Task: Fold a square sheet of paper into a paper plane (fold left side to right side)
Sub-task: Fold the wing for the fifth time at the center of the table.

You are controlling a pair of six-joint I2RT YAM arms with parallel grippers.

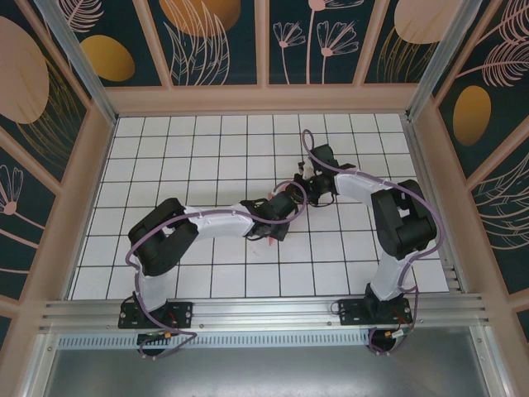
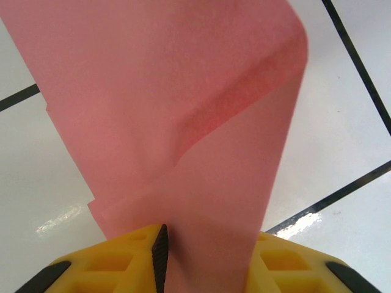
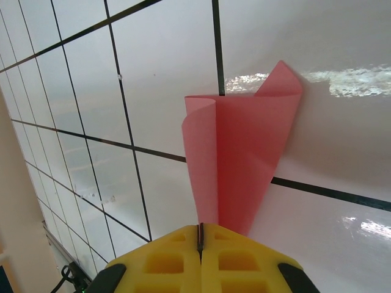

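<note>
Paper — salmon pink and creased — is gripped by the right end effector and is threaded between the fingers of the left one. The right end effector is closed tight. Its two yellow fingers are pressed together with no gap, and the sheet's near edge is pinched in the seam between them. From that pinch the paper is carried forward, away from the fingertips. Its left edge is curled over into a soft roll, and its far corner is bent to a point up and to the right.

The left end effector is seen partly open. A clear gap is left between its fingers, and the paper is passed straight through that gap, spreading wide ahead of the fingertips. A darker diagonal fold is shown across the sheet, ahead of this end effector and to its right. Whether the pads are pressed on the paper here cannot be told.

From above, the two end effectors are found close together over the middle of the white gridded desk — tip facing tip.
</note>
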